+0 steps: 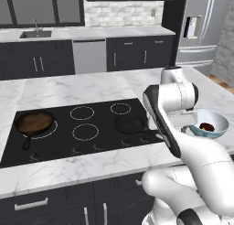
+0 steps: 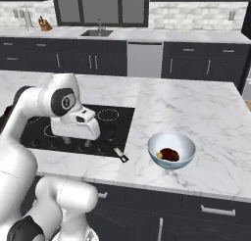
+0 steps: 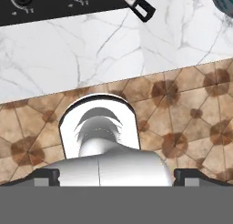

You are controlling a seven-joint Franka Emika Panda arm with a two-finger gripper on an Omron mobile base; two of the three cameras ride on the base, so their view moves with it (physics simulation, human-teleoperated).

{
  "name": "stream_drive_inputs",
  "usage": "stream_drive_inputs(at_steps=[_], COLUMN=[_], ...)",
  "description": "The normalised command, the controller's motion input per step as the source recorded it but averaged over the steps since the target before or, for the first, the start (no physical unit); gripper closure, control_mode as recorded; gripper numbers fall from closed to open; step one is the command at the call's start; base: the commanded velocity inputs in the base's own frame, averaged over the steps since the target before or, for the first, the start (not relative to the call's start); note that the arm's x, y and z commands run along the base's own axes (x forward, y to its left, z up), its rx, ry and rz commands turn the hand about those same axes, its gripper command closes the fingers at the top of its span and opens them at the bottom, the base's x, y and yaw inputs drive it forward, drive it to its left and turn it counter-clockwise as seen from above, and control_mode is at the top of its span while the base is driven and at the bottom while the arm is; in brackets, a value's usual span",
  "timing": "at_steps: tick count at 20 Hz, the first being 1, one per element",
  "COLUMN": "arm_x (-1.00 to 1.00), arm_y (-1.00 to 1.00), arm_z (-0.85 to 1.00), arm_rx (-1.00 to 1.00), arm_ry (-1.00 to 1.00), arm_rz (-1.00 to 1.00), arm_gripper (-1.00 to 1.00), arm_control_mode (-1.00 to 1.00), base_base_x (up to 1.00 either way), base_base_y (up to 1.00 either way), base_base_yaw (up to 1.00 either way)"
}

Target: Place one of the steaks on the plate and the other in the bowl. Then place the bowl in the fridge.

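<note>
pale bowl (image 2: 171,150) holds one dark steak (image 2: 169,154).

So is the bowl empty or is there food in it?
Not empty. The bowl stands upright on the counter with one dark brown steak lying inside.

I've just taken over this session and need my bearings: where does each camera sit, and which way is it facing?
Left base view: behind the arm's left, looking forward over the cooktop toward the fridge; the arm rises at lower right.
Right base view: behind the arm's right, looking over the counter at the bowl holding a steak; the arm rises at lower left.
Hand view: on the hand, looking down past the counter edge to the tiled floor.
Both base views share the bowl, cooktop and sink.
</note>
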Motion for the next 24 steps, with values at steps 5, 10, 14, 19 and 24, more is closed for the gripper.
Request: stream_drive_inputs(at_steps=[5, 10, 14, 19, 24], arm_x=[-0.24, 0.08, 0.0, -0.04, 0.0], arm_y=[0.1, -0.07, 0.0, -0.05, 0.0], arm_z=[-0.37, -0.39, -0.04, 0.0, 0.0], arm_rx=[-0.03, 0.03, 0.0, 0.0, 0.0], arm_ry=[-0.01, 0.14, 0.01, 0.0, 0.0], arm_rz=[0.03, 0.0, 0.0, 0.0, 0.0], arm_gripper=[-1.0, -1.0, -1.0, -1.0, -1.0], arm_control_mode=[-1.0, -1.0, -1.0, 1.0, 1.0], base_base_x=[0.0, 0.0, 0.0, -0.09, -0.52], base_base_y=[0.0, 0.0, 0.0, -0.2, -0.98], base_base_yaw=[0.0, 0.0, 0.0, -0.01, -0.04])
